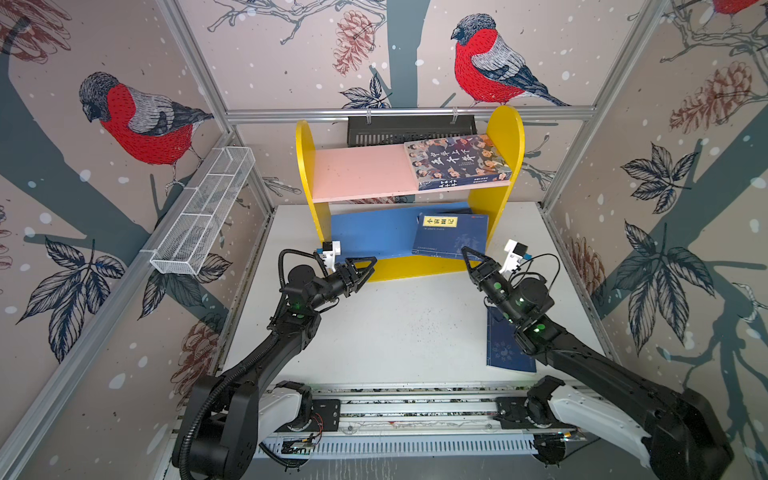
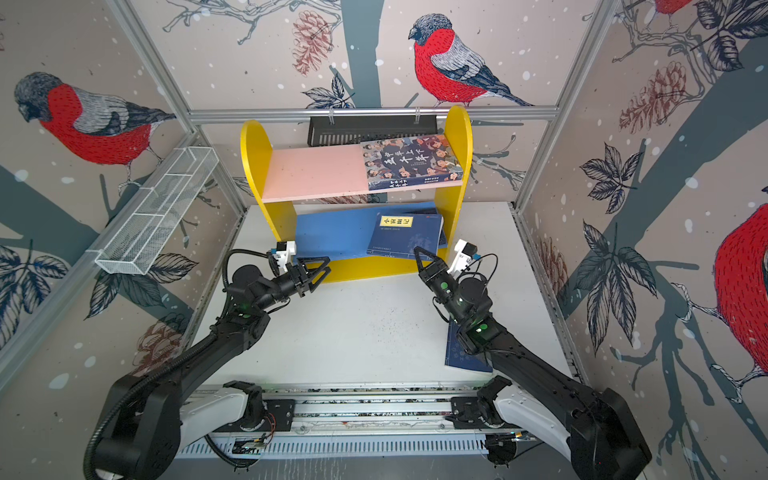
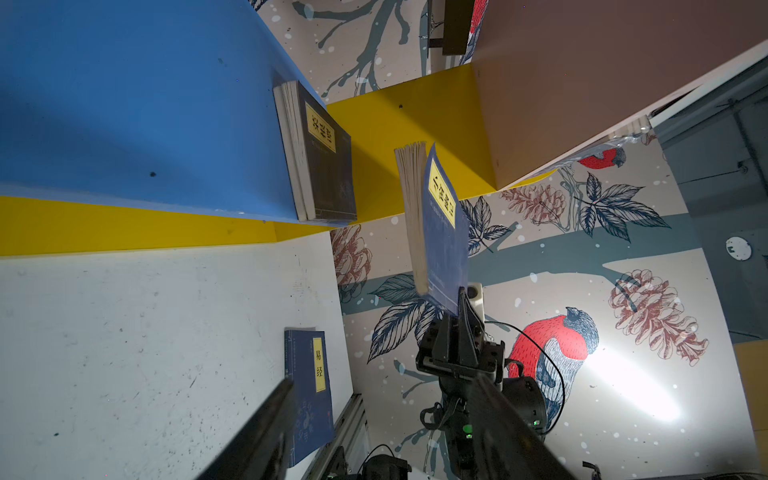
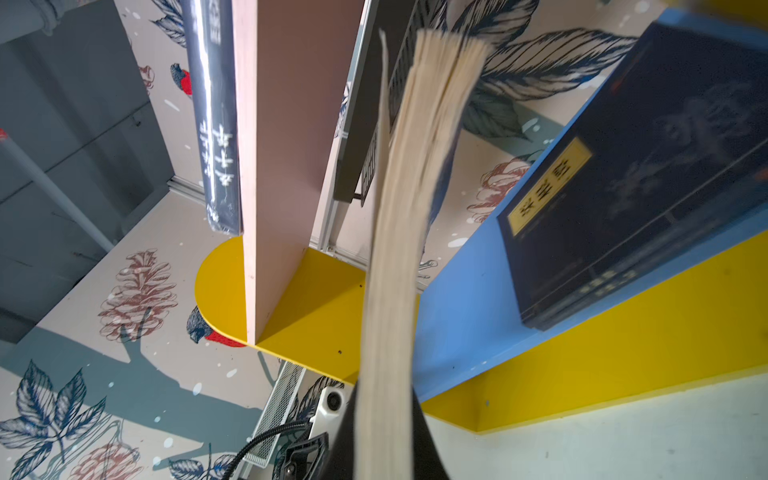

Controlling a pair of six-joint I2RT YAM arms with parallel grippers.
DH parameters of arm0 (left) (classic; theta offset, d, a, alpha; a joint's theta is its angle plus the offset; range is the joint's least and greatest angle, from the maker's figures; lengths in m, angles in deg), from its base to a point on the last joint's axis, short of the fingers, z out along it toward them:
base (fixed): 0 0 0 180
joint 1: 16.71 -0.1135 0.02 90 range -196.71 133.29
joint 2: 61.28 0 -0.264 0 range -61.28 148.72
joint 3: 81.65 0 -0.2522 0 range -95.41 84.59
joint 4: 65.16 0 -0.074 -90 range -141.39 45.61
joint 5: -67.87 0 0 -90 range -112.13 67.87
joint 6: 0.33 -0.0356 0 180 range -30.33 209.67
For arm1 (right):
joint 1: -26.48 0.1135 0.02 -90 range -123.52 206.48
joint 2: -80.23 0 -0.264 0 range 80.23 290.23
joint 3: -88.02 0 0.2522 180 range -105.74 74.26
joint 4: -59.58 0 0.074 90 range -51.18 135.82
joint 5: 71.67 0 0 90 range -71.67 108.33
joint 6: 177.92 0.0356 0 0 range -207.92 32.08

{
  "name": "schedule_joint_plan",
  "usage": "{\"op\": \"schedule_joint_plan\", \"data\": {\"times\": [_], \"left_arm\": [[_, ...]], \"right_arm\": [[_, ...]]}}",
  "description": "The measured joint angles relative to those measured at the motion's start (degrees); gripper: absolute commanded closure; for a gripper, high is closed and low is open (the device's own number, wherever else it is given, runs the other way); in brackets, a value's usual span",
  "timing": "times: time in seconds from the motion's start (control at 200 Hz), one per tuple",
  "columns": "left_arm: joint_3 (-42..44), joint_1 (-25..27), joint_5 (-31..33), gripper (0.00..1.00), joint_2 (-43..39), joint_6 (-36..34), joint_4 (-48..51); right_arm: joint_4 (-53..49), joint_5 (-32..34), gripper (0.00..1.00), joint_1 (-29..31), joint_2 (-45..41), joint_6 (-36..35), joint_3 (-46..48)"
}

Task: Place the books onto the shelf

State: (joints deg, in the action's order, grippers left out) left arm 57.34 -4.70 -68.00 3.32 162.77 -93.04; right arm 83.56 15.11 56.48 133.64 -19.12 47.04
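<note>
The shelf [image 1: 307, 166] stands at the back, with the cartoon-cover book [image 1: 457, 162] lying on its pink upper board. My right gripper [image 1: 467, 251] is shut on the near edge of a navy book [image 1: 451, 235], holding it over the right end of the blue lower board. In the right wrist view its page edge [image 4: 407, 249] runs up from between the jaws. Another navy book [image 3: 324, 158] lies on the blue board beneath. A further navy book [image 1: 505, 349] lies on the table, partly under the right arm. My left gripper [image 1: 368, 272] is open and empty at the shelf's front left.
A white wire basket [image 1: 203, 216] hangs on the left wall and a black slotted tray [image 1: 407, 129] behind the shelf. The white table [image 1: 395, 332] lies between the two arms. The left halves of both shelf boards are bare.
</note>
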Motion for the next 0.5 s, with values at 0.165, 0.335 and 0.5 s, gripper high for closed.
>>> {"op": "schedule_joint_plan", "data": {"times": [0.165,0.335,0.5], "left_arm": [[-1.16,0.15,-0.37,0.39,1.84,-0.26,0.57],[-3.5,2.32,-2.36,0.37,6.56,0.74,-2.69],[-6.29,5.88,-5.25,0.36,11.54,4.09,-9.38]], "right_arm": [[-4.87,-9.44,0.99,-7.15,-0.28,-0.02,-1.9],[-6.12,-20.57,0.99,-8.07,2.97,-0.04,-5.51],[-4.11,-31.06,0.99,-7.98,6.67,0.07,-7.26]]}}
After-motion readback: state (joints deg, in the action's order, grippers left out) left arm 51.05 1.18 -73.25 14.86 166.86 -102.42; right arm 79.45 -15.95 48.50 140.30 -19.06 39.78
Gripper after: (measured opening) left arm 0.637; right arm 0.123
